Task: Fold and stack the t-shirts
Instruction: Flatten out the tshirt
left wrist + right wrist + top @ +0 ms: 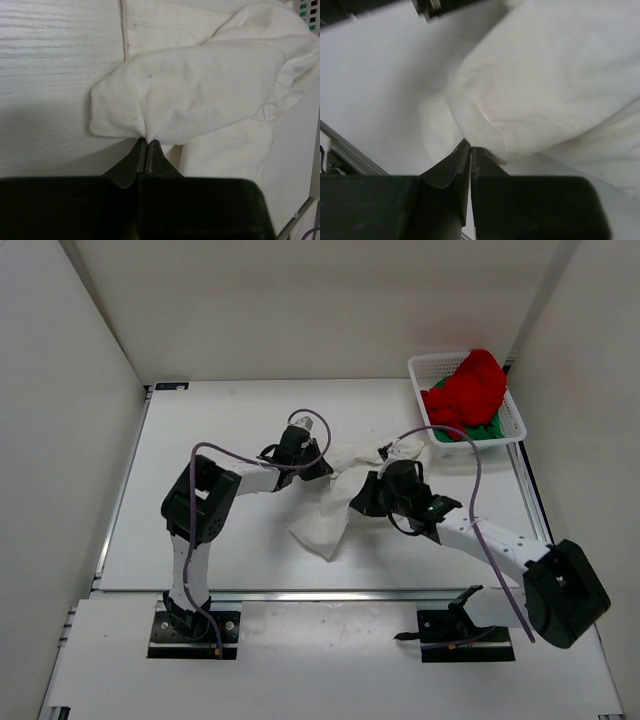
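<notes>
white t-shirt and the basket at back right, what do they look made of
White t-shirt: soft matte cloth, perhaps cotton knit; it wrinkles, drapes, shows a stitched hem. Basket: likely rigid white plastic, with open mesh walls.

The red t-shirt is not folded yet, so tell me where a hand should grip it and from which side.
Grip the raised hump at the top of the red t-shirt, coming straight down from above. It lies crumpled in the white mesh basket, bulging over the rim, so the walls block a sideways approach, and a high pinch likely avoids the green t-shirt beneath it.
</notes>
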You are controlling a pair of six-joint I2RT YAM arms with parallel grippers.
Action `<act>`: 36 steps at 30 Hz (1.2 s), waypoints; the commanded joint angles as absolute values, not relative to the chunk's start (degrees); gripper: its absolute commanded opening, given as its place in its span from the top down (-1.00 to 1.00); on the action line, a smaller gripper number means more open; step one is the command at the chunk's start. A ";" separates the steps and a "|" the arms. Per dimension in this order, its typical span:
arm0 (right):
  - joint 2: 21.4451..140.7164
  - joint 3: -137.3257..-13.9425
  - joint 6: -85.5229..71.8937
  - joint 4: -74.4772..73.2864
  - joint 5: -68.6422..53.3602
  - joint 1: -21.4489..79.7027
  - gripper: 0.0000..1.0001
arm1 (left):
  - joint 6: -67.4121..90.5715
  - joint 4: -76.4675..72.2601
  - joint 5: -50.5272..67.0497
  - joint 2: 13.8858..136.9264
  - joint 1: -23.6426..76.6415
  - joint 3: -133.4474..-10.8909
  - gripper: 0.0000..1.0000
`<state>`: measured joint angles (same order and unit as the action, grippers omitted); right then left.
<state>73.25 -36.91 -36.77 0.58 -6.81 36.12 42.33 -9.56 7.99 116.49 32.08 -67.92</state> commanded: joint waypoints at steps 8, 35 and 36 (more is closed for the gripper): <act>67.32 -67.36 -24.54 -16.34 -5.72 30.14 1.00 | 43.59 -5.82 5.01 88.80 24.09 -65.47 1.00; 70.57 -69.57 -27.15 -13.39 -17.66 19.62 1.00 | 32.17 17.39 2.11 97.07 12.20 -108.96 0.88; 71.53 -65.00 -27.25 -10.75 -17.06 18.73 1.00 | 30.60 18.01 1.15 102.08 13.43 -111.94 0.84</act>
<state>70.26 -73.58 -22.72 -18.44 -11.46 21.28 35.29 13.61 3.97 90.04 10.46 -108.97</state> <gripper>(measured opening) 0.008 0.080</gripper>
